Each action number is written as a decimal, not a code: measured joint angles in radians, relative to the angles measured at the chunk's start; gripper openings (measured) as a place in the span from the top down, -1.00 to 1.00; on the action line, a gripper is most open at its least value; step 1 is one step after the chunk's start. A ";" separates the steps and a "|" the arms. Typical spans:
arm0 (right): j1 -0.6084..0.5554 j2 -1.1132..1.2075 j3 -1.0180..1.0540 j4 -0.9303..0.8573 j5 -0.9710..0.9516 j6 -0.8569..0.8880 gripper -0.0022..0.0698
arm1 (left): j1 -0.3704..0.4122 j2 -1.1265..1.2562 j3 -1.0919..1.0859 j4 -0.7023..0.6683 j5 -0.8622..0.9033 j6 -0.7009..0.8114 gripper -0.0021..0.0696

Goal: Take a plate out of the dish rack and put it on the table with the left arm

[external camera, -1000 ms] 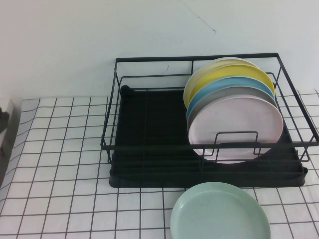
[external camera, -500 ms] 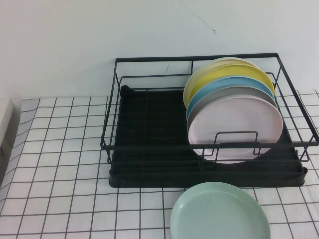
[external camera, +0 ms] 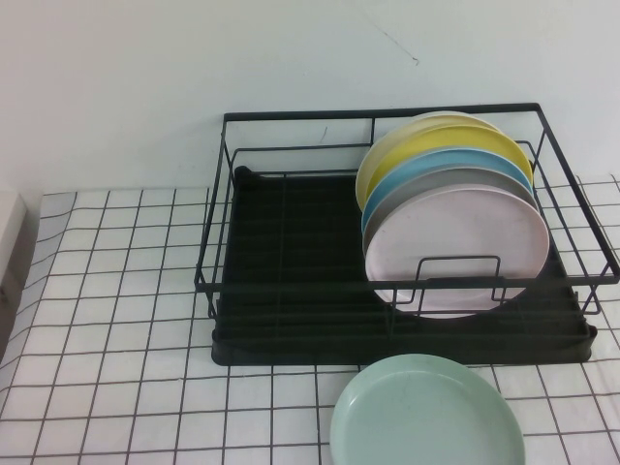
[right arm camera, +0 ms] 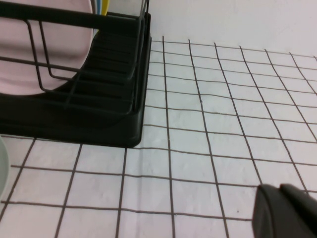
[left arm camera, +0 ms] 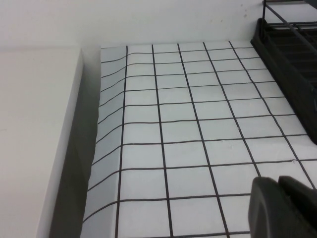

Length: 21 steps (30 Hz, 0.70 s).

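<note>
On the table point(external camera: 116, 320) in the high view, the plate point(external camera: 427, 412) lies flat just near of the dish rack point(external camera: 291, 320), right of centre; neither arm shows. In the left wrist view, the left gripper point(left arm camera: 282, 208) hangs over bare cloth left of the rack, and I cannot tell how its fingers stand. In the right wrist view, the right gripper point(right arm camera: 287, 210) sits right of the rack, seemingly parked, state likewise unclear.

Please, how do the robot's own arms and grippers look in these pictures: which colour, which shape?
Little shows. The high view shows no arm. In each wrist view only a corner of the gripper appears: the left gripper and the right gripper are matte black blocks with rounded edges, above the gridded table. No cables or markings are visible.
</note>
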 joint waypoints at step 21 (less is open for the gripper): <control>0.000 0.000 0.000 0.000 0.000 0.000 0.95 | 0.000 0.000 0.000 0.000 0.009 -0.035 0.95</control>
